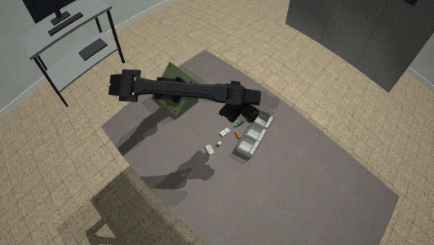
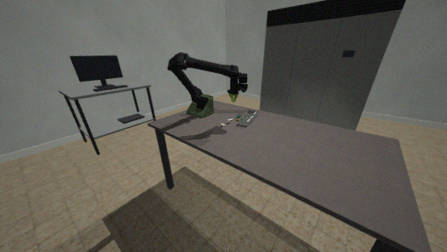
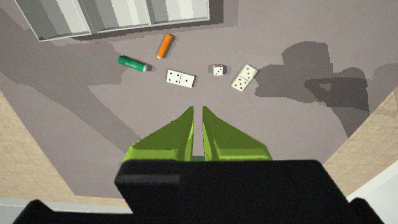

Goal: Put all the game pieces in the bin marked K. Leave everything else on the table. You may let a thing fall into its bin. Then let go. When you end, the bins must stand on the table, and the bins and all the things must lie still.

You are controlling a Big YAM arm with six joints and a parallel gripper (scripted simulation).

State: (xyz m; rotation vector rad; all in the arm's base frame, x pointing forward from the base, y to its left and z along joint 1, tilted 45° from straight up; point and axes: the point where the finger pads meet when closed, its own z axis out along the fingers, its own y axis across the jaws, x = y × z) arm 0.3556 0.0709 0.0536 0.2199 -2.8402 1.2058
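Note:
My gripper [image 1: 230, 121] [image 2: 234, 101] [image 3: 198, 112] is shut and empty, high above the table. In the wrist view two white dominoes lie flat ahead of the fingertips: a left domino [image 3: 180, 78] [image 1: 225, 131] and a right, tilted domino [image 3: 244, 77] [image 1: 210, 149]. A small white die [image 3: 218, 70] [image 1: 219, 144] lies between them. A joined row of three grey bins [image 3: 120, 29] [image 1: 245, 154] stands beyond them, partly cut off in the wrist view. The K mark cannot be read in these frames.
A green cylinder [image 3: 132, 63] [image 1: 239, 123] lies left of the left domino in the wrist view. An orange cylinder [image 3: 165, 46] [image 1: 237, 135] lies between that domino and the bins. The arm's green base [image 1: 175, 110] [image 2: 206, 108] stands at the table's end.

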